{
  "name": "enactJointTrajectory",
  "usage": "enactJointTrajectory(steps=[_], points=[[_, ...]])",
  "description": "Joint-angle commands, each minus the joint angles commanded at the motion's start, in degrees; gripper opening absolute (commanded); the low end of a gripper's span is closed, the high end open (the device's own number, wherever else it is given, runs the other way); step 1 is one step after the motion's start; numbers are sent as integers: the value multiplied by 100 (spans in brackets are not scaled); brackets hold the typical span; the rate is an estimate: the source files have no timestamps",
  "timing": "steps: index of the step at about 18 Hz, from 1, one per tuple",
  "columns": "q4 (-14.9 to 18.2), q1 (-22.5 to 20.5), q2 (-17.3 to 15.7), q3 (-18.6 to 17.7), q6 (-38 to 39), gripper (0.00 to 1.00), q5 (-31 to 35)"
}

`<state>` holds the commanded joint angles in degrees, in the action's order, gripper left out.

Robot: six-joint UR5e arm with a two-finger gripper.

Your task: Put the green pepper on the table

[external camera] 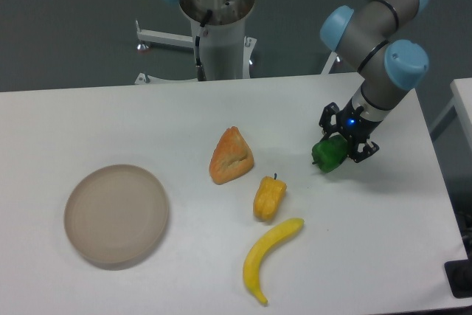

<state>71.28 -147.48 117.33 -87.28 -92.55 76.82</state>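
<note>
Nearest the camera lay a banana (271, 257), curving from the front edge of the table (110, 116) up toward the middle, and just beyond its upper tip sat the yellow-orange pepper (269, 198) with its dark stem pointing away. Behind that, a little to the left, rested an orange wedge-shaped piece of food (231, 156), perhaps a slice of bread or pastry, and well apart on the left side stood the round beige plate (116, 215), with nothing on it. These items lay loosely scattered over the middle and left, which left bare white surface on the right where the arm was working; that seemed the likely reason the drop was being made there, away from the other food. The green pepper (329, 153) was on that right side, held in the gripper (344, 146), though whether its underside actually touched the tabletop could not be told from this angle. The dark fingers were closed around the pepper's upper part, spread only as wide as the pepper itself, and the wrist was tilted so the pepper hung toward the camera and slightly left. Judging by this, the release had not yet been made.
</note>
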Motion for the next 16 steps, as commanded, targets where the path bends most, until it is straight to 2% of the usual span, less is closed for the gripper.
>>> enactJointTrajectory(steps=[10, 11, 13, 16], points=[[-9, -18, 35, 9, 17, 40, -26], [-9, -18, 44, 9, 18, 44, -26], [-9, -18, 44, 26, 35, 58, -26], [0, -18, 35, 79, 44, 89, -9]])
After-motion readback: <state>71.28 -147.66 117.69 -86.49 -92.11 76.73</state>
